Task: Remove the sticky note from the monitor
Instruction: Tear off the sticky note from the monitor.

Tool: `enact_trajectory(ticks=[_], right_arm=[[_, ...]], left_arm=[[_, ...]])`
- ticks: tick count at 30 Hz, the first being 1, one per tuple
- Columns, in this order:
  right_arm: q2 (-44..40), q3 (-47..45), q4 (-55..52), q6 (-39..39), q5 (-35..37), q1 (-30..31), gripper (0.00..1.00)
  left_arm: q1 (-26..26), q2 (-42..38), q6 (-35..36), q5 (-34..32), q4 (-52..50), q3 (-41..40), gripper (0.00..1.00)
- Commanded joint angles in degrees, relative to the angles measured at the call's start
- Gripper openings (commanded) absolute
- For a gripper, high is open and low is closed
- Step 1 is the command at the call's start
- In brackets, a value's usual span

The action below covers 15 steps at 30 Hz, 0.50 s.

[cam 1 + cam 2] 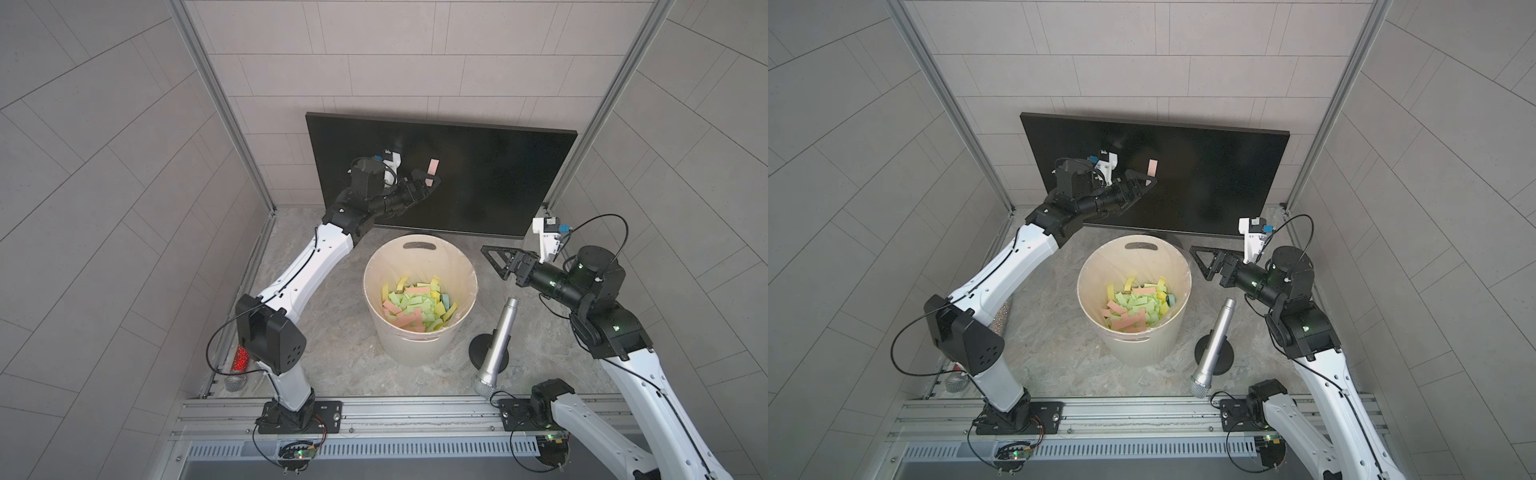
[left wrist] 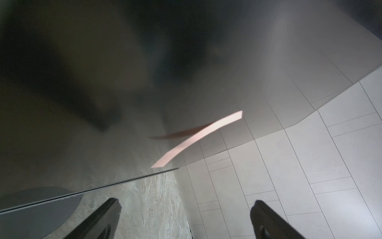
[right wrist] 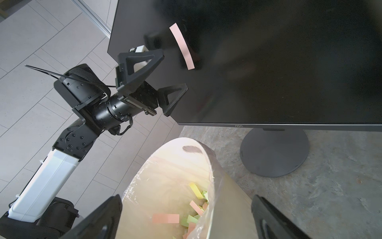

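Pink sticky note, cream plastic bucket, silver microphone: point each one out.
Pink sticky note [image 1: 432,167], in a top view, middle of the paper strip.
Cream plastic bucket [image 1: 399,349], in a top view, outer front wall.
Silver microphone [image 1: 500,332], in a top view, mid-handle.

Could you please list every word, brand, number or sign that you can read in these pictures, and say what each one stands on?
"AOC": brand mark on the lower bezel of the monitor, in the right wrist view.
The same mark in both top views: too small to read.
The pink sticky note on the screen: no writing shows.
The loose notes in the bucket: no writing shows.
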Motion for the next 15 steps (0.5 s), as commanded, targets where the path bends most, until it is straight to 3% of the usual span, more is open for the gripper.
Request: enact_trajectory(ticks=[1,15], right_arm=[[-1.62,-0.87,0.66,-0.34,0.55,-0.59,1.00],[-4.98,-2.64,0.33,-1.04,1.26,-0.92,1.00]], left_arm=[[-0.84,1.14,-1.31,-3.74,2.19,1.96,1.00],[-4.60,2.19,-1.42,-12.57,4.59,2.26,0.98]])
